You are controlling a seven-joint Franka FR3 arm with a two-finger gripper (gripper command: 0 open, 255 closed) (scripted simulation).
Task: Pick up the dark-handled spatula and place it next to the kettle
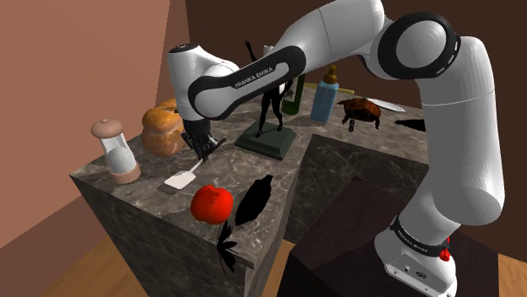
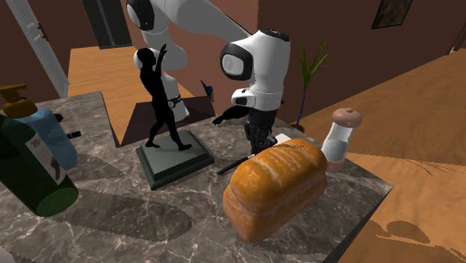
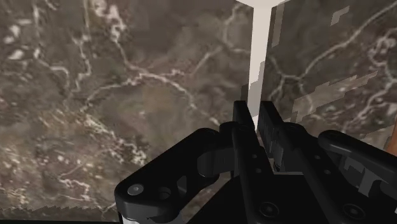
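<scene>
Shoulder view: gripper (image 1: 203, 153) low over marble counter (image 1: 143, 192), jaws nearly closed, pinching dark handle of spatula (image 1: 181, 179). White blade at gripper's 7 o'clock. Bread loaf (image 1: 162, 128) at 10 o'clock, red fruit (image 1: 211, 202) at 6.

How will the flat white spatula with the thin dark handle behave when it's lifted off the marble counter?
The white-bladed spatula looks thin and small, so it is probably light. It lies flat on the marble counter, so the black gripper gets little height to clasp. Held at the handle, its blade end may droop or swivel.
</scene>
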